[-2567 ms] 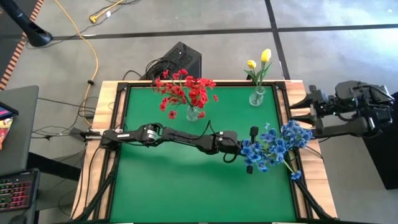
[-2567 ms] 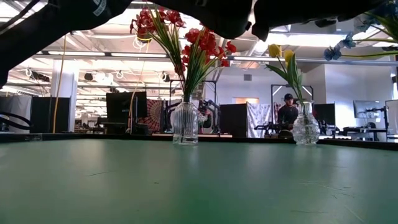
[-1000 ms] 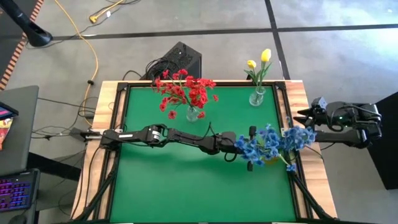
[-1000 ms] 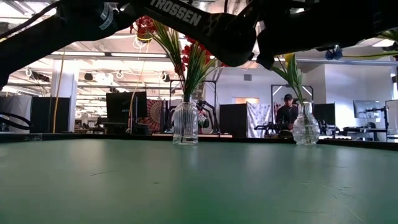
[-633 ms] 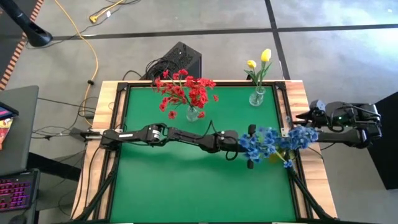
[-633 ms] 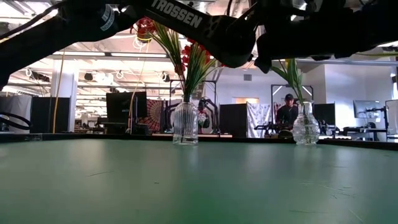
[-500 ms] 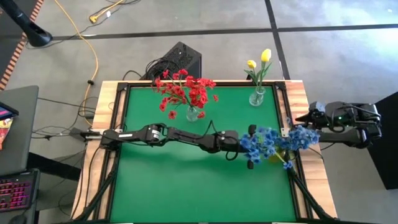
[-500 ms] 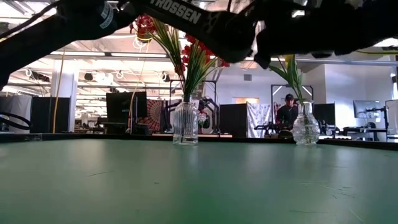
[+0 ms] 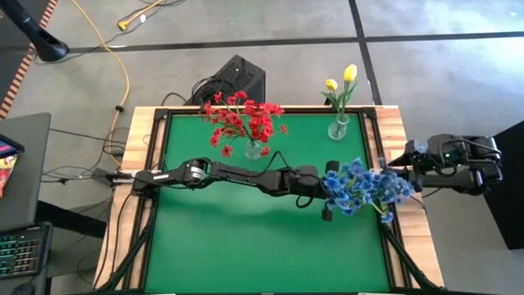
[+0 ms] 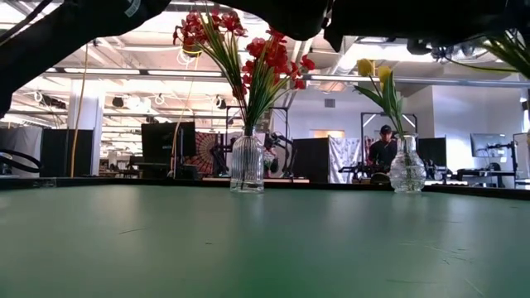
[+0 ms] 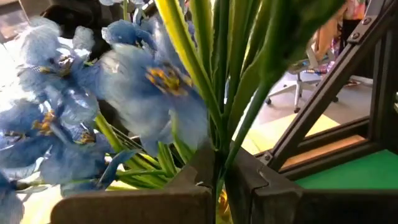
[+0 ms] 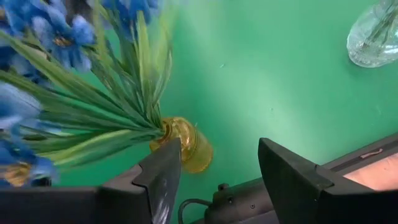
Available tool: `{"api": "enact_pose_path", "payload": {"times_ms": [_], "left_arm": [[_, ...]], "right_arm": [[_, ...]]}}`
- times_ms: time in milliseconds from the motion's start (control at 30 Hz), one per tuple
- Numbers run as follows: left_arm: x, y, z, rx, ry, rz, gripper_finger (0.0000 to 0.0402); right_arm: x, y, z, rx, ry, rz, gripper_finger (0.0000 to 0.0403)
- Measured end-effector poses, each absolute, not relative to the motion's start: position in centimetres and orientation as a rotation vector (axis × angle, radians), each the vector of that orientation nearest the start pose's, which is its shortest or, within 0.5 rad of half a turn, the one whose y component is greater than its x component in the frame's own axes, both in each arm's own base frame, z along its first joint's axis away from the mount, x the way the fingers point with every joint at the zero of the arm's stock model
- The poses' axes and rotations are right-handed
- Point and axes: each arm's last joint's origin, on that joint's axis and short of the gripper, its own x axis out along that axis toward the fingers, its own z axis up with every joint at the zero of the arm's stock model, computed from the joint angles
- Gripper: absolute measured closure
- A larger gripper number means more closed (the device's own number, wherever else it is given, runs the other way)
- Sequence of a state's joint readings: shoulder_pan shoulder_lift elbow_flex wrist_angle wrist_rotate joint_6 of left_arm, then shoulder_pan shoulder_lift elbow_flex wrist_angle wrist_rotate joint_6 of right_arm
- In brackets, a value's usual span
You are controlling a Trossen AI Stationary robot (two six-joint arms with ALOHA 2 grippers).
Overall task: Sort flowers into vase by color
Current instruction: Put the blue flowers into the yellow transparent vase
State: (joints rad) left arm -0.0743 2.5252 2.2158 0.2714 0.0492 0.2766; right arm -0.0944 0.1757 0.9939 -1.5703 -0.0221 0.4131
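High view, surface (image 9: 246,238): green, carries red flowers (image 9: 241,119) and yellow flowers (image 9: 344,80) in vases at its far edge.
Left gripper (image 9: 326,192): jaws pinching blue flowers (image 9: 364,187) by the stems.
Right gripper (image 9: 409,156): jaws spread, waiting near the right edge.
Amber vase (image 12: 186,146): stems at its mouth.
Advice: feed the stems straight, slowly.
Hidden: whether stems are inside the vase.

My overhead camera is looking straight down on the whole green table (image 9: 246,246). My low camera is sitting at tabletop height, facing level across the mat toward the red flowers (image 10: 248,54) and the room behind. My left wrist camera is peering very closely into the blue flowers (image 11: 74,106); my right wrist camera is viewing the same bunch from farther back, sharing it with the overhead view.
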Motion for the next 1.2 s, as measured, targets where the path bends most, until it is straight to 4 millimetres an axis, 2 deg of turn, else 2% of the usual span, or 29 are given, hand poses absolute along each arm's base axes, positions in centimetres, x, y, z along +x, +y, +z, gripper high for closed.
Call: {"api": "enact_pose_path", "payload": {"times_ms": [300,400,833,1200], "left_arm": [[58.2,-4.2,23.3,0.284,0.036,-0.133,0.0402],[58.2,-4.0,23.3,0.273,0.038,-0.137,0.0402],[57.2,-2.9,25.4,0.234,0.145,-0.128,0.0402],[57.0,-2.6,25.4,0.192,0.188,-0.117,0.0402]], "right_arm": [[-4.3,0.5,30.0,0.447,0.748,-0.219,0.0164],[-4.2,0.7,30.0,0.473,0.759,-0.161,0.0164],[-4.1,0.8,30.1,0.438,0.775,-0.106,0.0164],[-2.2,0.6,29.3,0.442,0.875,-0.124,0.0164]]}}
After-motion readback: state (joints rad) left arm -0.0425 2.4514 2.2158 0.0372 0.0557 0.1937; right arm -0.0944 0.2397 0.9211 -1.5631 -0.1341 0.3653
